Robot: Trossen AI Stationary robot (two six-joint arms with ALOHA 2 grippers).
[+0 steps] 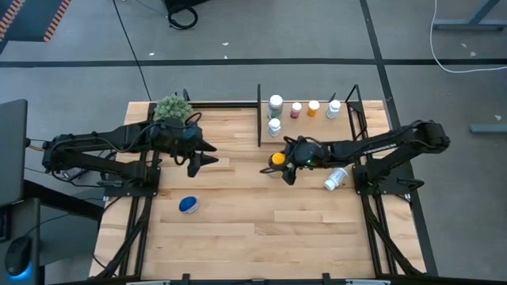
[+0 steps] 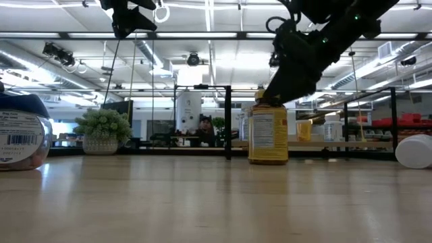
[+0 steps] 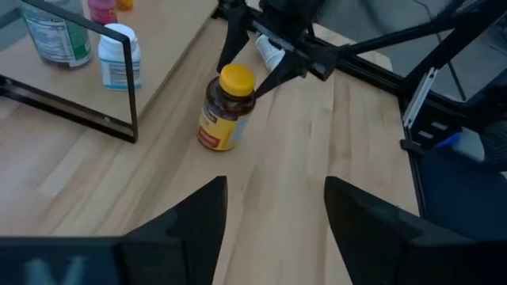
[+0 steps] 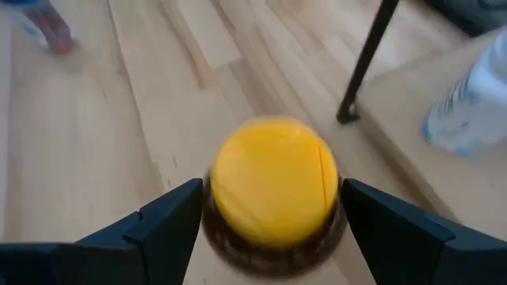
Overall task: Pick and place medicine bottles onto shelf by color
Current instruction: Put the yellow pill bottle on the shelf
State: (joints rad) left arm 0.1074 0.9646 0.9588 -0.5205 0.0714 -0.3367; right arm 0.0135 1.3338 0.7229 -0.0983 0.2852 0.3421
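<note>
- Straddling the yellow-lidded amber bottle (image 4: 273, 190) with the right gripper (image 1: 287, 168), fingers spread wide to either side of the lid, nothing clamped yet.
- Standing upright on the table (image 1: 238, 229), just outside the shelf (image 1: 317, 127) and its black frame.
- Likely rigid plastic, smooth and a little slippery, heavier than the small bottles; top-heavy if tipped.
- Best taken around the ribbed lid or just below it, squarely, to avoid toppling.
- Hovering mid-table, left gripper (image 3: 273, 229) parted and empty.
</note>
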